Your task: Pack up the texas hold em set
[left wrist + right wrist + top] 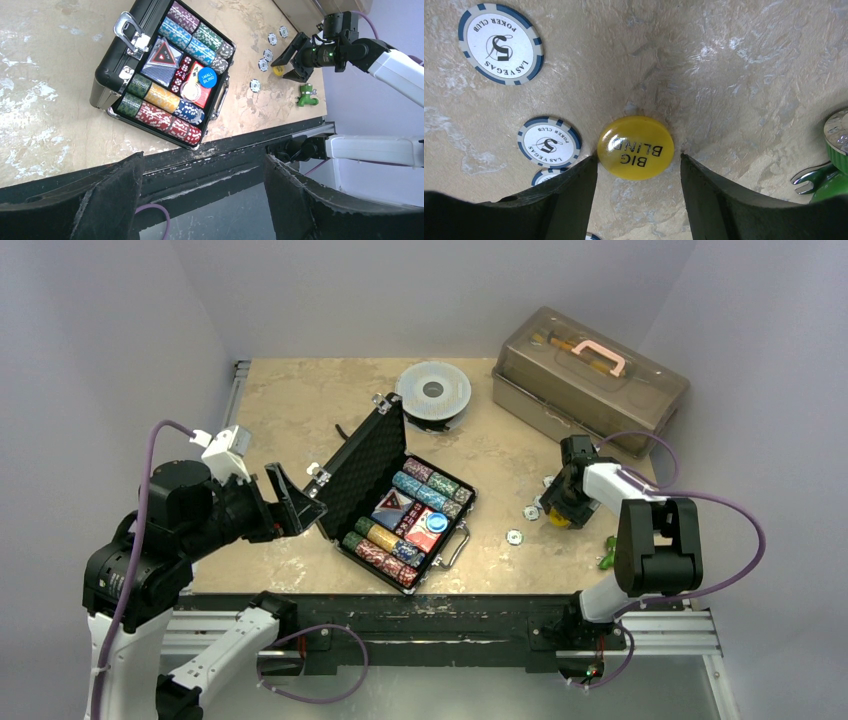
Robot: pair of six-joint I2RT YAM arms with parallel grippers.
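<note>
"When you looked from above, which things appeared that the wrist cameras did not give?" Ana asked.

"The brown toolbox (pixel 590 380) with the pink handle, closed, at the far right corner, and the grey spool (pixel 432 392) just behind the briefcase (pixel 362 468). The left wrist camera gave the printing on the blue disc (pixel 207 77), SMALL BLIND. Only the right wrist camera gave BIG BLIND on the yellow disc (pixel 635 147)."

"What did the briefcase hold?"

"It lay open in the middle of the table (pixel 290 400), with the foam lid standing up toward the left. Inside were rows of poker chips (pixel 160 97) along two sides: red, yellow, green, blue, purple. Between the rows lay a dark card deck (pixel 162 57), some red dice (pixel 181 75) and the blue disc. The yellow disc was not in the case. It lay flat on the table to the right of it, near several loose chips (pixel 500 43) and a small green object (pixel 306 95)."

"And the pincers?"

"The left gripper (pixel 202 167) hung left of the case, its jaws wide apart with nothing between. The right gripper (pixel 638 162) was down at the table, one finger (pixel 574 200) on each side of the yellow disc, very close to its edges. If they pressed it, I could not tell."

"The room?"

"The table was beige and worn, with pale marks, and plain grey walls (pixel 420 290) stood on three sides."
</note>
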